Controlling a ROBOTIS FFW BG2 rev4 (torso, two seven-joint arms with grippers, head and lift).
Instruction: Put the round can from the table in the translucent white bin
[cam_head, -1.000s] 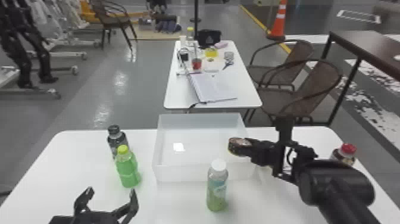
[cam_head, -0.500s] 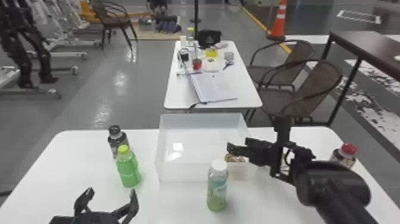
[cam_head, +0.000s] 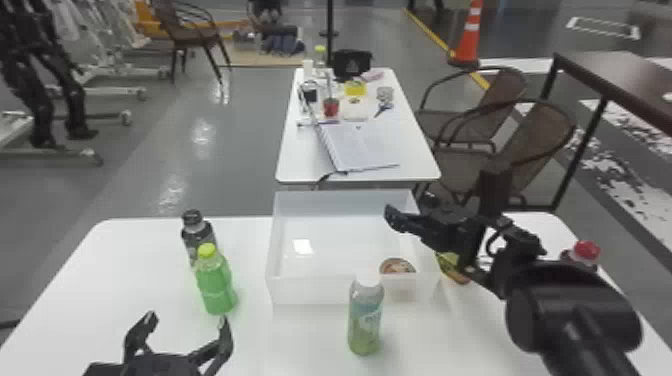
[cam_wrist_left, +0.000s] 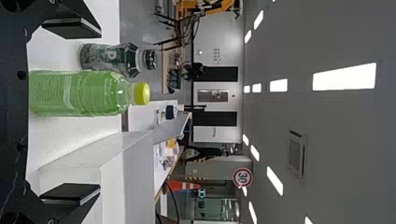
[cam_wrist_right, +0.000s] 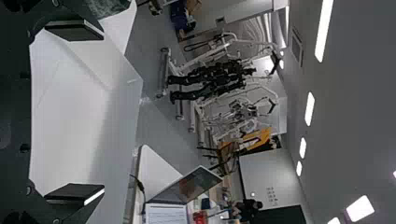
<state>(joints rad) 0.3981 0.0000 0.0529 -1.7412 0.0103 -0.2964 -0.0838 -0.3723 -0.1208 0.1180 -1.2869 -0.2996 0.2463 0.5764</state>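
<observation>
Can (cam_head: 397, 266) in bin (cam_head: 310, 290); right claw (cam_wrist_right: 88, 112), left claw (cam_head: 187, 320) wide open, empty.
I could bump the bin by pulling the right one out too low.

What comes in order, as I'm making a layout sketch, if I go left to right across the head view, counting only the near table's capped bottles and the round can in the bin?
Black-capped bottle, green bottle, white-capped bottle, round can, red-capped bottle.
</observation>
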